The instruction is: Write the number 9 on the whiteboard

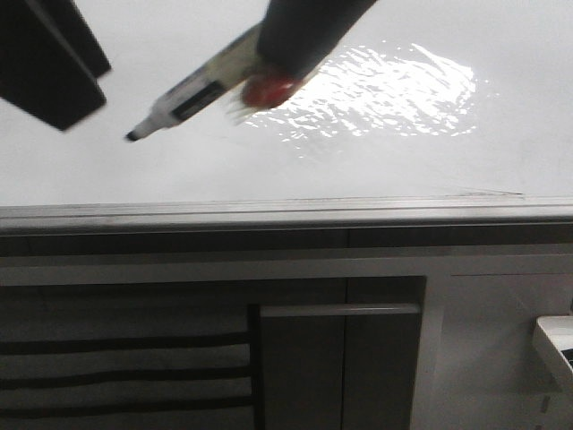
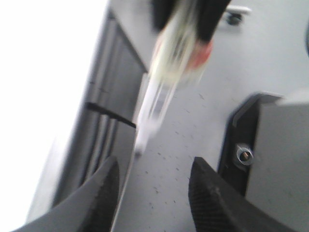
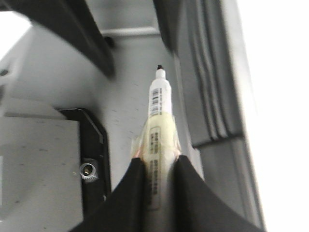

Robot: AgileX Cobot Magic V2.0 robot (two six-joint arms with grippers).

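The whiteboard [image 1: 376, 175] fills the upper part of the front view, glossy with a glare patch. No number 9 shows on it. My right gripper [image 1: 261, 73] comes in from the top and is shut on a white marker [image 1: 192, 97] wrapped in pale tape. The marker's black tip [image 1: 132, 136] points left and down, close in front of the board. The right wrist view shows the jaws closed around the marker [image 3: 158, 111]. My left gripper [image 1: 52, 64] is at the top left, open and empty [image 2: 154, 193]. The marker is blurred in the left wrist view [image 2: 161, 96].
A grey metal rail [image 1: 269, 215] runs under the board. Grey cabinet fronts with a bar handle [image 1: 340, 310] lie below it. A white object [image 1: 560, 345] sits at the right edge. A black bracket with a bolt [image 2: 245, 154] shows in the wrist views.
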